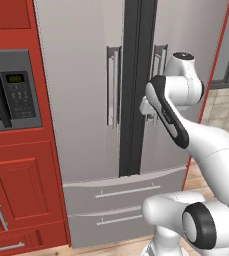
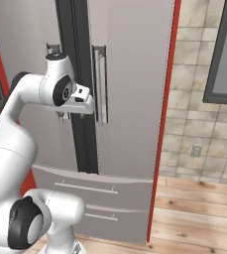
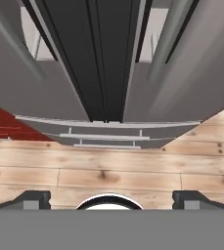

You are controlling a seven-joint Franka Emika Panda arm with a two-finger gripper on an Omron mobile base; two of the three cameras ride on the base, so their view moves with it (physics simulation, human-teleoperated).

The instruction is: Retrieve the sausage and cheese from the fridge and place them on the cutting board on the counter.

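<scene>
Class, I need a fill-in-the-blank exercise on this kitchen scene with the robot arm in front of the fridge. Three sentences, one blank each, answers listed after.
1. Both doors of the fridge are ____.
2. The gripper has its fingertips spread wide apart, so it is ____.
3. Left of the fridge, set in red cabinets, is a ____.

Missing words: closed; open; microwave
</scene>
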